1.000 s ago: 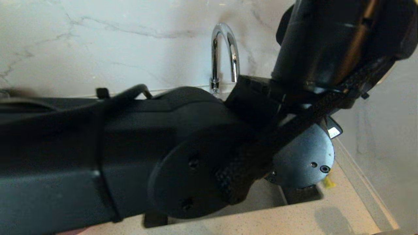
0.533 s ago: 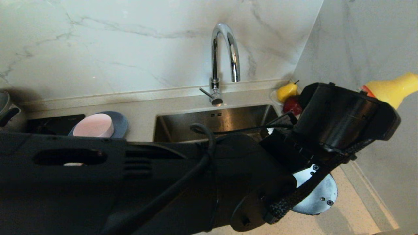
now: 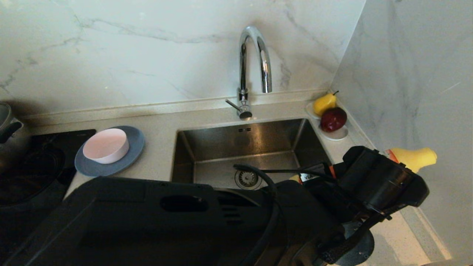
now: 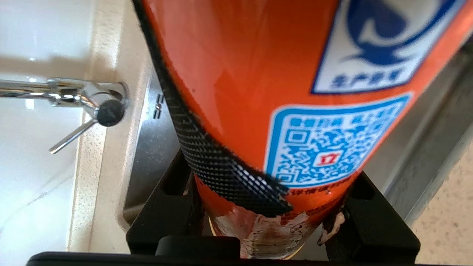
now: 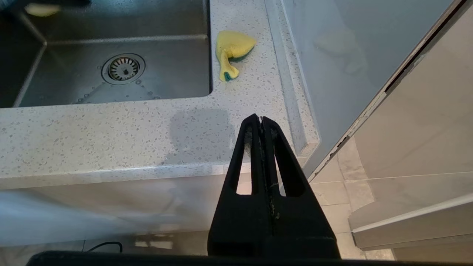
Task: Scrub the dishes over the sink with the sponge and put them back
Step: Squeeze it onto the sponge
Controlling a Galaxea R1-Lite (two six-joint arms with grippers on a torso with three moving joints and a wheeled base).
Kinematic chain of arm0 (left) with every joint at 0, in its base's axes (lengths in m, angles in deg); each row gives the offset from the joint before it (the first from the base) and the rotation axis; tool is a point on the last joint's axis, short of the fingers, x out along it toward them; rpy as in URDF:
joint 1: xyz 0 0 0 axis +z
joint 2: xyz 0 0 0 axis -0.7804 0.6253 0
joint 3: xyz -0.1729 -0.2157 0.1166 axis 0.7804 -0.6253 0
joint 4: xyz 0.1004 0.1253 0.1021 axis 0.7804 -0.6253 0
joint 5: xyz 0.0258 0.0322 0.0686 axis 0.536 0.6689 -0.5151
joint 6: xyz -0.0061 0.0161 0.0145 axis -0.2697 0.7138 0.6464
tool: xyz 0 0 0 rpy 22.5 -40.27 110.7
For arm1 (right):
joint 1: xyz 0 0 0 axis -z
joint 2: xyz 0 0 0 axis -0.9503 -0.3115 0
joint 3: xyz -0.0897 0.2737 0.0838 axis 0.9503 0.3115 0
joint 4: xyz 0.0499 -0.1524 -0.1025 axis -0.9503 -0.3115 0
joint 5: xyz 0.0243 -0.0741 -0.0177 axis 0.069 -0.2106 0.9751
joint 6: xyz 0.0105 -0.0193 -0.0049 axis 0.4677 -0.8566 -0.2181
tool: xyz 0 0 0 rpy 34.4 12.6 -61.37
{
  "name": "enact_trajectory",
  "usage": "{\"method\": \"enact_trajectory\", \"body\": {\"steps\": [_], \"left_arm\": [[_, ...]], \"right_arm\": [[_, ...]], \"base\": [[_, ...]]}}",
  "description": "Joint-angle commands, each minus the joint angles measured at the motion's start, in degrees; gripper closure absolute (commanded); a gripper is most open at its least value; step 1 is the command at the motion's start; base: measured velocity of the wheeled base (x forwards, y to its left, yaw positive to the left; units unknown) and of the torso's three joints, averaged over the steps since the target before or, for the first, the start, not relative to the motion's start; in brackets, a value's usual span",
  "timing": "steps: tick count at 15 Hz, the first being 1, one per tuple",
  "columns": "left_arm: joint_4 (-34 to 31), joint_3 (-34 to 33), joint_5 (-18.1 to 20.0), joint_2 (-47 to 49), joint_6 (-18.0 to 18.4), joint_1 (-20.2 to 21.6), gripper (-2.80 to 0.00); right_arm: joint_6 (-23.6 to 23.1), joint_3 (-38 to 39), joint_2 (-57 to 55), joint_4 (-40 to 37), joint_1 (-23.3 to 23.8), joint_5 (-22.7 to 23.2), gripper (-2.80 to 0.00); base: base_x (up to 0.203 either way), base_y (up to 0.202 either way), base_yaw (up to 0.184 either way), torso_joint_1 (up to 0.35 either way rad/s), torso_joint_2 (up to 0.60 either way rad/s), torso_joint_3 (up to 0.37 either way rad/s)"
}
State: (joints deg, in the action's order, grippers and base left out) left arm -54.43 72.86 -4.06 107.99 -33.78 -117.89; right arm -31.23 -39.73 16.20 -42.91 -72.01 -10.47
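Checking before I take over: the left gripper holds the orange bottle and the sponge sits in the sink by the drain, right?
Not quite. The sponge lies on the counter beside the sink, not in it; the right wrist view shows this. The left gripper does hold the orange bottle.

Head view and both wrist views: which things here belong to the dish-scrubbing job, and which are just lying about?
Job:
- sponge, on the counter beside the sink
- grey-blue plate with pale pink-white bowl on it
- left gripper, shut on an orange bottle

Lying about:
- faucet
- pear, red fruit on white dish
- right gripper, shut, parked off the counter
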Motion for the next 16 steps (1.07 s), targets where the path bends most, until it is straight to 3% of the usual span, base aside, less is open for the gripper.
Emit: {"method": "enact_trajectory", "body": {"steps": [1, 4, 9, 16], "left_arm": [[-0.5, 0.0, -1.7, 1.9, 0.4, 0.0, 0.00], [-0.5, 0.1, -4.1, 4.0, 0.7, 0.0, 0.00], [-0.5, 0.6, -4.5, 7.0, 0.8, 0.0, 0.00], [-0.7, 1.6, -7.4, 10.2, 3.5, -0.2, 0.00]], "right_arm": [[0.0, 0.0, 0.0, 0.0, 0.0, 0.0, 0.00], [0.0, 0.0, 0.0, 0.0, 0.0, 0.0, 0.00], [0.0, 0.0, 0.0, 0.0, 0.0, 0.0, 0.00], [0.0, 0.0, 0.0, 0.0, 0.0, 0.0, 0.00]], "base": [[0.000, 0.000, 0.000, 0.000, 0.00, 0.000], [0.000, 0.000, 0.000, 0.000, 0.00, 0.000], [0.000, 0.000, 0.000, 0.000, 0.00, 0.000], [0.000, 0.000, 0.000, 0.000, 0.00, 0.000]]}}
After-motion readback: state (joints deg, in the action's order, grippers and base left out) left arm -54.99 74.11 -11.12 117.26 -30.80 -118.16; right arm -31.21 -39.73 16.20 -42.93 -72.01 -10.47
